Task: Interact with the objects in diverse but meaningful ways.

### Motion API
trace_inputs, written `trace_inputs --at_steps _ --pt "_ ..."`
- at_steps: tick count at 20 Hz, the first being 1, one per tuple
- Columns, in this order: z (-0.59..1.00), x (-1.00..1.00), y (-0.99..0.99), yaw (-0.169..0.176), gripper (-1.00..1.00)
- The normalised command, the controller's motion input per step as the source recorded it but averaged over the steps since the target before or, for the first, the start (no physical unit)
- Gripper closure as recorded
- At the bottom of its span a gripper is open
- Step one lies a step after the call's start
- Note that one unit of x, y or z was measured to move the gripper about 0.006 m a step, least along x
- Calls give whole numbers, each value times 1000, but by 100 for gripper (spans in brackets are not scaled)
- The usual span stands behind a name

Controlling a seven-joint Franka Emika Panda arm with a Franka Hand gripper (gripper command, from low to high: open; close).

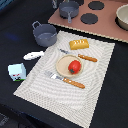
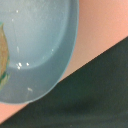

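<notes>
Striped placemat fills the exterior view's foreground; on it the plate holds the tomato, bread loaf beyond the plate, pot off the mat, apparently empty. Nothing looks handled yet. Wrist view: a pale blue bowl; gripper unseen, but open.

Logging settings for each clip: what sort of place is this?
Probably a tabletop play-kitchen setup: a toy stove top with black burners, a grey two-handled pot, and a striped placemat set with a plate and tomato.
</notes>
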Motion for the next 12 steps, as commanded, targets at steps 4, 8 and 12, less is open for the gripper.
trace_inputs --at_steps 4,8,12 --pt "-169 -30 0 -59 -100" --pt "-278 -84 0 -25 -100" --pt "-329 -126 43 -3 -100"
